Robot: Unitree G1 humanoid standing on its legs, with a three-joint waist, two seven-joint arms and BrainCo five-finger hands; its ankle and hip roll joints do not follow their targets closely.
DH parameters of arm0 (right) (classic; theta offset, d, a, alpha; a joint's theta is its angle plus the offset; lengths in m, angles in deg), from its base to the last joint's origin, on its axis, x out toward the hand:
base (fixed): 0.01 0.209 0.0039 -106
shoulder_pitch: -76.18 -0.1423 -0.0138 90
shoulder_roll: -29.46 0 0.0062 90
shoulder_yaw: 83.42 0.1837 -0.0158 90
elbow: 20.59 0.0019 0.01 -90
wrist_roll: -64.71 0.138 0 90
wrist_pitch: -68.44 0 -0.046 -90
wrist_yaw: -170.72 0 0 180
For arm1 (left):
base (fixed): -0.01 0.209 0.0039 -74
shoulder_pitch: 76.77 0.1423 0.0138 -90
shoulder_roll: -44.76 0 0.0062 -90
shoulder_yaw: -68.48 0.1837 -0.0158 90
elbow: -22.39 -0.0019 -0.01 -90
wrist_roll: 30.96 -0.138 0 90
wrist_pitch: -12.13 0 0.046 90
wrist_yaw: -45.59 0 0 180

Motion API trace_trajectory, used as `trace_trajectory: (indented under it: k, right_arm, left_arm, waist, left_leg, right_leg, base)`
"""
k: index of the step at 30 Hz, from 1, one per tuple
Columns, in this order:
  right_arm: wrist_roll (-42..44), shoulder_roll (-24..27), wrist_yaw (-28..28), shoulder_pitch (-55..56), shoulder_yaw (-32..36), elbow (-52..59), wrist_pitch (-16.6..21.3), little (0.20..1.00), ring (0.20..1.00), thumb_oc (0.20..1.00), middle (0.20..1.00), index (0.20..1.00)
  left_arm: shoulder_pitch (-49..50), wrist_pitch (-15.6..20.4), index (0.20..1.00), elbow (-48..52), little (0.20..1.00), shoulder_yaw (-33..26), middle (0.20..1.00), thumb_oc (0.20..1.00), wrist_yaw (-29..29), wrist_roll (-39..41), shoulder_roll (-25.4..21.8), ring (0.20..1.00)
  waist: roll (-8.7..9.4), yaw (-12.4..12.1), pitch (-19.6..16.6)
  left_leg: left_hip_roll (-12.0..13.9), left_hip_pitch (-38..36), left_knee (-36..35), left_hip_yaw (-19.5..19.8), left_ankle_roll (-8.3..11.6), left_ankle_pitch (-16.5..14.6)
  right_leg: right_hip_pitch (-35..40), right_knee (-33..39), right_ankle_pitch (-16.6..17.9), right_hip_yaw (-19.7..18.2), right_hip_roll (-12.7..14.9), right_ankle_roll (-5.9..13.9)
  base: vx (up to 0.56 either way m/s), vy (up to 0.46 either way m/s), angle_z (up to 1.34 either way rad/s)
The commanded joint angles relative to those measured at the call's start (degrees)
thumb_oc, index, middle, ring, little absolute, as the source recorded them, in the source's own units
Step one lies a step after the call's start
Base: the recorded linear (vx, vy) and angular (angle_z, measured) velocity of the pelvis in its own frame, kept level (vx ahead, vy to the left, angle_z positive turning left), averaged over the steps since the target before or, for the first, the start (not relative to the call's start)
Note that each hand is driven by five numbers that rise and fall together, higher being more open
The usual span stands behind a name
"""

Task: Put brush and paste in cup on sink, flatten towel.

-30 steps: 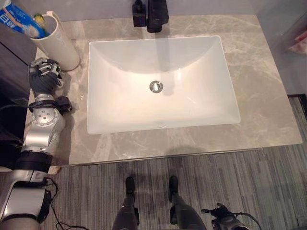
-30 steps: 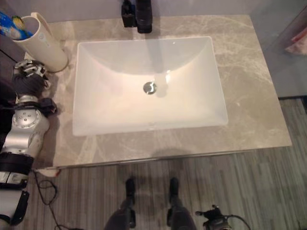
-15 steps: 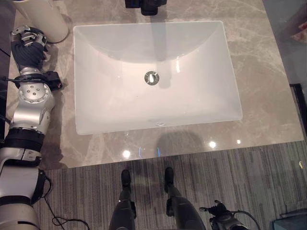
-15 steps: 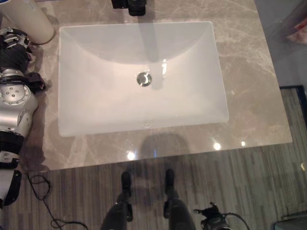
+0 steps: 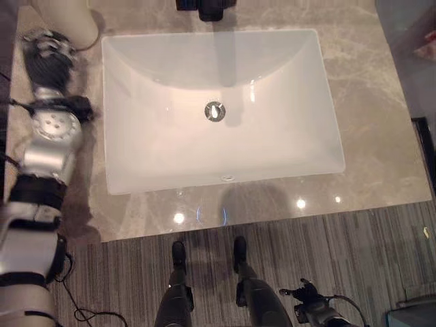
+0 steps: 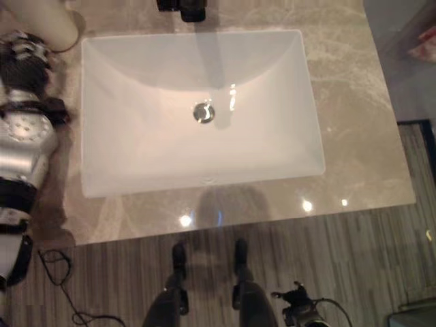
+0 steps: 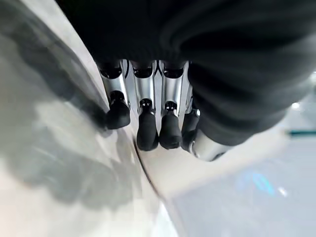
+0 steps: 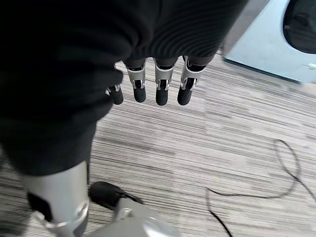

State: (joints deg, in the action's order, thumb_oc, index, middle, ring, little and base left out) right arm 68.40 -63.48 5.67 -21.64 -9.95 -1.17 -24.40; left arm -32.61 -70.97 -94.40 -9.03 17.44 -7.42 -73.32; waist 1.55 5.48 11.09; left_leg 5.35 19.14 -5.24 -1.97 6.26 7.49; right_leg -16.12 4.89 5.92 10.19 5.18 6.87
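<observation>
One cream-coloured cylindrical cup (image 5: 68, 20) is standing at the far left corner of the grey marble countertop (image 5: 371, 122), just beside the white rectangular sink basin (image 5: 218, 112), and its top is lying outside the head views, so its contents cannot be told. The left hand (image 5: 49, 58) is hovering over the countertop just in front of that cup, near the countertop's left edge; in the left wrist view its fingers (image 7: 147, 123) are curled closed, gripping nothing. A black faucet (image 5: 208, 8) is sitting at the back edge behind the basin. The right hand (image 8: 153, 84) is hanging low over the striped grey floor (image 8: 237, 148), its fingers relaxed and empty.
</observation>
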Motion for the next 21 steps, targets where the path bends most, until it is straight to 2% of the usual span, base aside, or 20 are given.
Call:
trace_trajectory:
  k: [1, 6, 8, 12, 14, 15, 16, 17, 18, 19, 20, 21]
  right_arm:
    - [-0.98, -0.53, 0.34, 2.15, 1.26, -2.21, -1.31, 1.0, 1.0, 1.0, 1.0, 1.0]
    - [-2.43, 0.13, -0.56, 3.58, 3.04, -3.46, -2.42, 1.0, 1.0, 1.0, 1.0, 1.0]
    - [-3.28, 0.55, -1.49, 3.72, 4.26, -3.79, -2.92, 1.0, 1.0, 1.0, 1.0, 1.0]
    - [-4.07, 1.31, -2.9, 3.68, 5.52, -1.9, -3.0, 1.0, 1.0, 1.0, 1.0, 1.0]
    - [-2.92, 2.02, -3.63, 3.46, 6.85, -0.36, -2.87, 1.0, 1.0, 1.0, 1.0, 1.0]
    - [-1.74, 2.49, -3.84, 3.47, 8.02, 3.71, -2.3, 1.0, 1.0, 1.0, 1.0, 1.0]
    - [-1.75, 2.57, -3.85, 3.62, 7.9, 3.92, -2.43, 1.0, 1.0, 1.0, 1.0, 1.0]
    - [-0.98, 3.4, -4.59, 5.05, 8.05, 13.41, -1.28, 1.0, 1.0, 1.0, 1.0, 1.0]
    - [-0.15, 3.49, -4.88, 6.09, 8.29, 15.95, -1.21, 1.0, 1.0, 1.0, 1.0, 1.0]
    - [0.37, 3.57, -5.21, 7.12, 8.4, 18.48, -0.77, 1.0, 1.0, 1.0, 1.0, 1.0]
    - [0.32, 3.54, -5.86, 7.99, 8.13, 20.1, -0.54, 1.0, 1.0, 1.0, 1.0, 1.0]
    - [0.62, 3.71, -6.12, 8.34, 8.22, 20.09, -0.3, 1.0, 1.0, 1.0, 1.0, 1.0]
  left_arm:
    - [2.84, 0.49, 0.2, 0.53, 0.2, -1.9, 0.2, 0.2, -0.86, -5.38, -0.5, 0.2]
    - [10.06, -0.28, 0.2, 7.92, 0.2, -5.09, 0.2, 0.2, 1.57, -7.44, 1.72, 0.2]
    - [16.35, -0.24, 0.2, 12.29, 0.2, -8.34, 0.2, 0.2, 3.78, -7.29, 2.39, 0.2]
    - [25.01, -0.76, 0.2, 16.79, 0.2, -13.73, 0.2, 0.2, 6.52, -7.03, 2.31, 0.2]
    - [27.69, -0.76, 0.2, 18.7, 0.2, -15.53, 0.2, 0.2, 8.0, -7.02, 1.92, 0.2]
    - [30.41, -0.77, 0.2, 20.5, 0.2, -17.25, 0.2, 0.2, 8.3, -6.67, 2.39, 0.2]
    - [30.72, -0.85, 0.2, 20.7, 0.2, -17.48, 0.2, 0.2, 8.34, -6.68, 2.47, 0.2]
    - [34.38, -0.89, 0.2, 22.2, 0.2, -20.05, 0.2, 0.2, 9.1, -6.64, 1.88, 0.2]
    - [35.52, -1.01, 0.2, 22.59, 0.2, -20.88, 0.2, 0.2, 9.16, -6.42, 1.93, 0.2]
    - [36.32, -1.18, 0.2, 22.61, 0.2, -21.64, 0.2, 0.2, 9.19, -6.59, 1.68, 0.2]
    - [36.39, -1.06, 0.2, 22.76, 0.2, -22.06, 0.2, 0.2, 9.12, -6.35, 1.6, 0.2]
    - [36.28, -0.96, 0.2, 22.76, 0.2, -21.82, 0.2, 0.2, 9.58, -6.11, 1.9, 0.2]
  waist:
    - [2.18, -0.29, -0.73]
    - [2.83, -1.26, -0.78]
    - [3.74, -2.41, -1.56]
    - [4.24, -3.23, -1.95]
    - [3.79, -3.11, -1.79]
    - [3.21, -2.76, -1.25]
    - [3.21, -2.78, -1.34]
    - [2.01, -2.19, -0.57]
    - [1.45, -1.82, -0.46]
    - [0.63, -1.13, -0.26]
    - [0.04, -0.15, -0.3]
    - [-0.31, 0.68, -0.62]
  left_leg:
    - [-1.02, -3.24, 0.24, -2.89, 0.93, -3.02]
    - [-1.57, -7.17, 0.24, -1.91, 0.37, -4.29]
    - [-2.63, -10.53, 0.24, -1.61, -1.3, -5.82]
    - [-4.35, -14.41, 1.73, -2.75, -3.8, -8.24]
    - [-5.6, -14.56, 3.8, -1.99, -5.02, -9.52]
    - [-6.62, -15.02, 4.78, -1.75, -6.18, -10.26]
    - [-6.68, -14.95, 4.9, -1.92, -6.25, -10.34]
    - [-7.47, -16.14, 5.02, -2.03, -7.38, -10.57]
    - [-7.47, -16.72, 4.99, -2.17, -7.66, -10.73]
    - [-7.59, -17.05, 5.45, -2.02, -8.01, -11.12]
    - [-7.96, -17.93, 5.22, -1.34, -8.16, -11.58]
    - [-8.42, -18.13, 5.36, -0.79, -8.25, -11.41]
  right_leg:
    - [2.33, -2.06, -1.69, -1.18, 3.25, 2.48]
    - [7.23, -2.3, -3.31, 0.87, 3.47, 2.48]
    - [9.63, -3.93, -4.56, 1.19, 4.03, 2.63]
    - [10.17, -9.4, -4.99, -1.9, 4.88, 3.41]
    - [9.49, -12.76, -4.09, -3.52, 5.6, 3.78]
    - [7.93, -16.6, -1.54, -4.84, 6.5, 4.05]
    - [7.69, -16.88, -1.63, -5.07, 6.56, 4.12]
    - [6.11, -21.25, 1.28, -7.12, 6.96, 3.71]
    - [5.27, -23.34, 0.88, -8.43, 6.21, 3.44]
    - [3.95, -25.16, 0.04, -10.38, 4.33, 3.1]
    - [3.08, -24.91, -3.04, -12.16, 1.73, 2.29]
    - [1.94, -23.42, -4.07, -13.78, -0.39, 1.56]
  base:
    - [0.07, 0.0, 0.44]
    - [0.08, 0.032, 0.35]
    - [0.12, 0.116, 0.2]
    - [0.05, 0.208, -0.03]
    - [-0.01, 0.253, -0.32]
    - [-0.03, 0.22, -0.23]
    - [-0.03, 0.323, -0.17]
    - [0.0, 0.228, -0.09]
    - [-0.01, 0.294, -0.1]
    - [0.03, 0.182, -0.15]
    - [0.05, 0.179, -0.1]
    - [0.09, 0.15, 0.02]
